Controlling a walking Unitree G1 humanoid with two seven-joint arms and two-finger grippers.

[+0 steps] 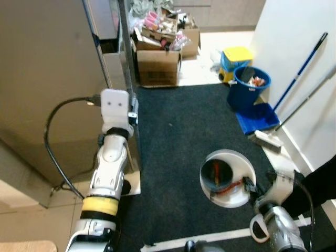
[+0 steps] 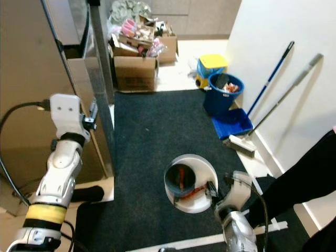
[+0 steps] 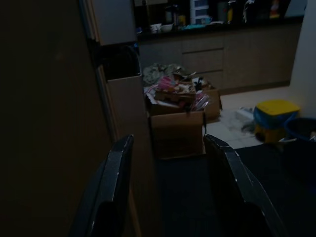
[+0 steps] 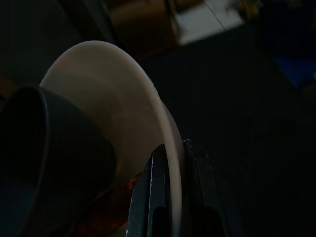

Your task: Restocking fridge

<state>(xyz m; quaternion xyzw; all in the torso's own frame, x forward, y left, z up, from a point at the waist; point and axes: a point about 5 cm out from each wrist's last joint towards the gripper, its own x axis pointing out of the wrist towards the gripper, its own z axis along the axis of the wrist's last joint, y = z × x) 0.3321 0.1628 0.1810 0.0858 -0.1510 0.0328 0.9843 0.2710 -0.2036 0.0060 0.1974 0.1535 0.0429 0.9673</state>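
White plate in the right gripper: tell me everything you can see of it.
The plate is round, white and smooth, like ceramic or plastic. The right gripper is shut on its rim, one finger on each face, holding it roughly level above the dark carpet. On it stands a dark grey cup with something red-orange inside, and more red-orange food lies near the gripped edge.

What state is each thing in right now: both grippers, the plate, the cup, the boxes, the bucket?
Left gripper: open, empty, raised by the fridge.
Right gripper: shut on the white plate's rim.
White plate: held above the carpet.
Grey cup: upright on the plate.
Cardboard boxes: open, full.
Blue bucket: upright, holding rubbish.
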